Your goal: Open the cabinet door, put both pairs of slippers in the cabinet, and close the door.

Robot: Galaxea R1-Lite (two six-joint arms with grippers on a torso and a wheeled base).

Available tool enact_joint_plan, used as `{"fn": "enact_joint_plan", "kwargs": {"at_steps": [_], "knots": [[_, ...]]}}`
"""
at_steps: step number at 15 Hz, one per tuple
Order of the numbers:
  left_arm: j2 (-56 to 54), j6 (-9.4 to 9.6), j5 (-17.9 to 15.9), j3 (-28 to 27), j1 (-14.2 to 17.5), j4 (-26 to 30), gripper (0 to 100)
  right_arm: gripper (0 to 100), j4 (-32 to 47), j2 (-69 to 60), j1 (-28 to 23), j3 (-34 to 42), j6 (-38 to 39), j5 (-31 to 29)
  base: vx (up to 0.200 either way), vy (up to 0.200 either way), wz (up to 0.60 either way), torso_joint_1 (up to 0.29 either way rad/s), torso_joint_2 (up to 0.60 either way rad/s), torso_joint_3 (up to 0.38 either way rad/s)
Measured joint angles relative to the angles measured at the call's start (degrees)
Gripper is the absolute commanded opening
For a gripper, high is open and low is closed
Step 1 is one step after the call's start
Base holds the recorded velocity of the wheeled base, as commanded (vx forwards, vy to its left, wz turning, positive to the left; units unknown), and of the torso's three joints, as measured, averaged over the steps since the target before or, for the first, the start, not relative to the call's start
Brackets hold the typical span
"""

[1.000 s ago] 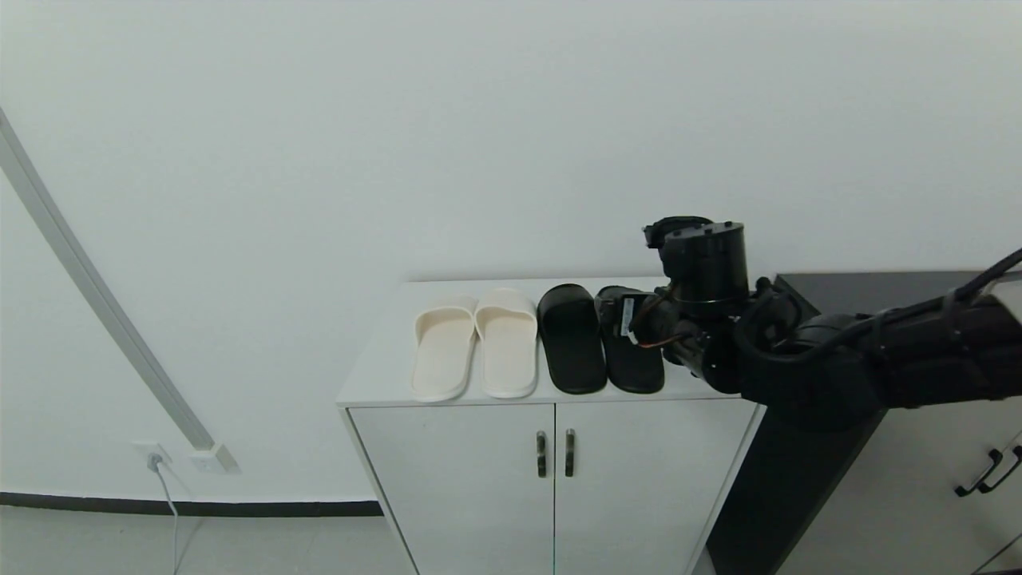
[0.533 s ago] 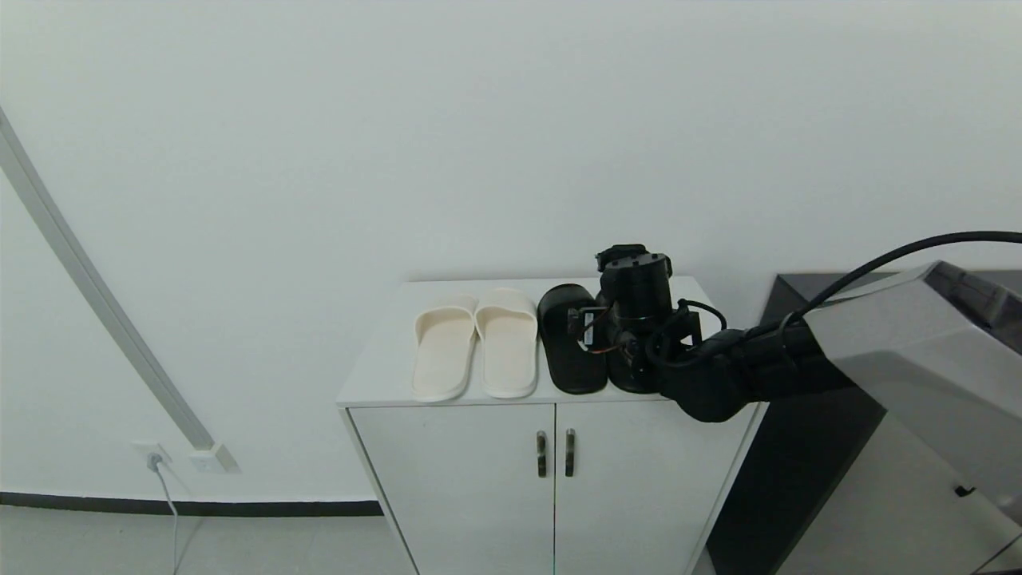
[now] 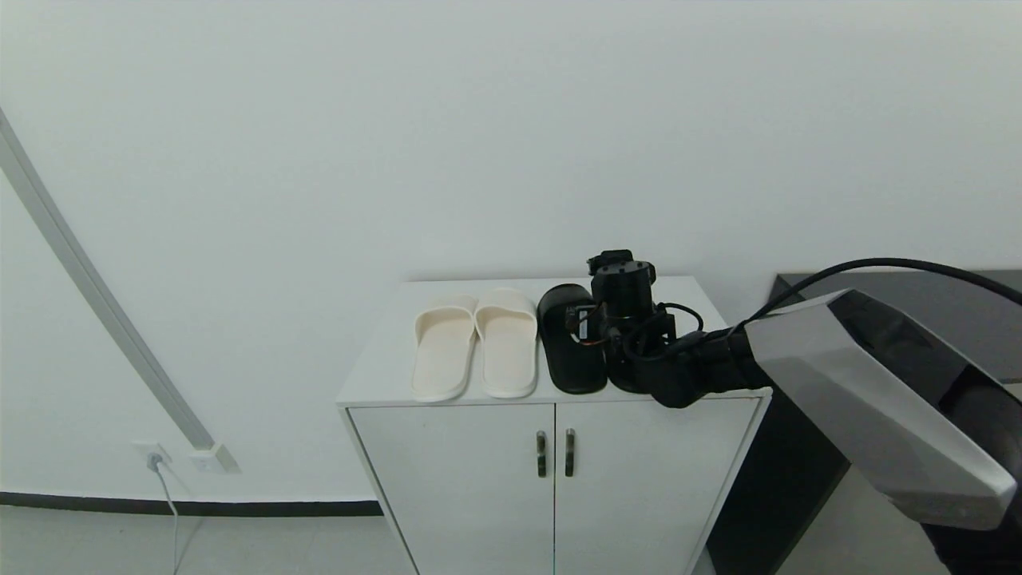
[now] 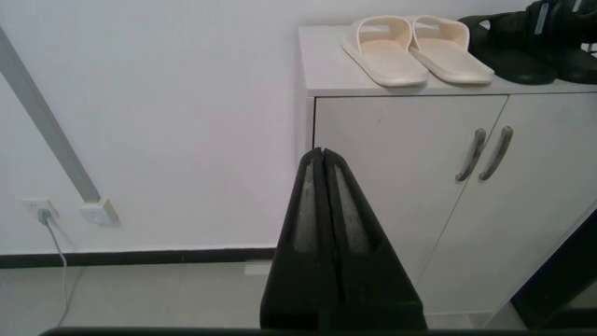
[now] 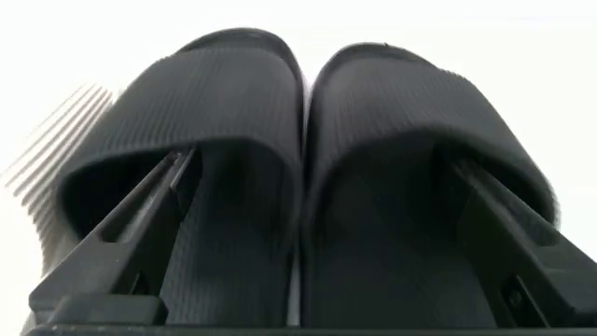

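Squeezing both black rubber slippers (image 5: pixel 233 112) together, atop the white two-door cabinet (image 3: pixel 447 479), needs the wide-open right gripper (image 5: pixel 317 163) to close slowly.

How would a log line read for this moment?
doors shut | right hand open, fingers inside black slippers | left hand shut | white slippers on cabinet
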Motion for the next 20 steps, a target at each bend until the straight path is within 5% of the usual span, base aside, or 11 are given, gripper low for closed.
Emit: {"fn": "enact_joint_plan", "kwargs": {"at_steps": [4, 5, 15, 20], "knots": [[0.0, -0.02, 0.0, 0.0, 0.0, 0.0, 0, 100, 0.4, 3.7, -1.6, -5.9, -1.5, 0.1, 0.000, 0.000, 0.00, 0.000, 0.00, 0.000], [0.0, 0.00, 0.0, 0.0, 0.0, 0.0, 0, 0, 0.4, 4.3, -1.8, -6.3, -1.5, 0.1, 0.000, 0.000, 0.00, 0.000, 0.00, 0.000], [0.0, -0.02, 0.0, 0.0, 0.0, 0.0, 0, 0, 0.0, 4.7, -1.6, -6.3, -1.5, -0.2, 0.000, 0.000, 0.00, 0.000, 0.00, 0.000], [0.0, -0.09, 0.0, 0.0, 0.0, 0.0, 0, 0, -1.7, -3.9, 0.3, 5.1, -1.5, -0.4, 0.000, 0.000, 0.00, 0.000, 0.00, 0.000]]}}
